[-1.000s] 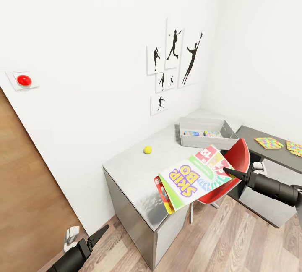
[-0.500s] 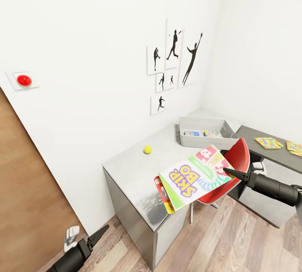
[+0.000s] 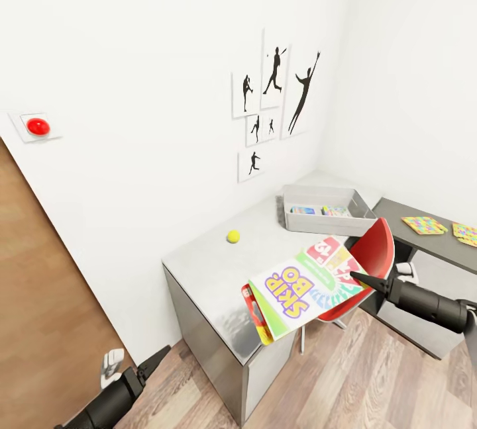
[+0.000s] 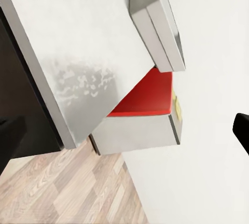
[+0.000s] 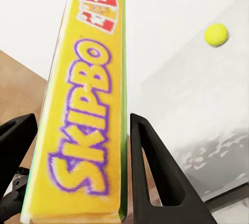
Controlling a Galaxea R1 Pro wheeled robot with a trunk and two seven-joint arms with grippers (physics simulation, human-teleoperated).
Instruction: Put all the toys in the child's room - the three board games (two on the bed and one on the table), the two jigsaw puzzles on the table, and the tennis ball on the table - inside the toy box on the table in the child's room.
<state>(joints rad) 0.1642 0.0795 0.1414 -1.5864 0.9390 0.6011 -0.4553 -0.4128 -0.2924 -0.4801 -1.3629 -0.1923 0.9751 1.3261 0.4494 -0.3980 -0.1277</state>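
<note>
With the right tool (image 3: 361,279) clenched on the white-green-red Skip-Bo board game (image 3: 306,280) over the pale grey desk's (image 3: 205,263) near edge, carry it level, far-right, above the rim of the shallow light grey toy box (image 3: 324,221); the left tool (image 3: 142,368) hangs released.

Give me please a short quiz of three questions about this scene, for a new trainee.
1. True or false: the right gripper holds the Skip-Bo box between its fingers.
2. Where does the tennis ball lie?
A. in the toy box
B. on the pale table top
C. on the red chair
3. Fill in: the two jigsaw puzzles lie on the ____ grey cabinet section.

Key: 1 true; 2 B, on the table, apart from the toy box; 3 dark.
</note>
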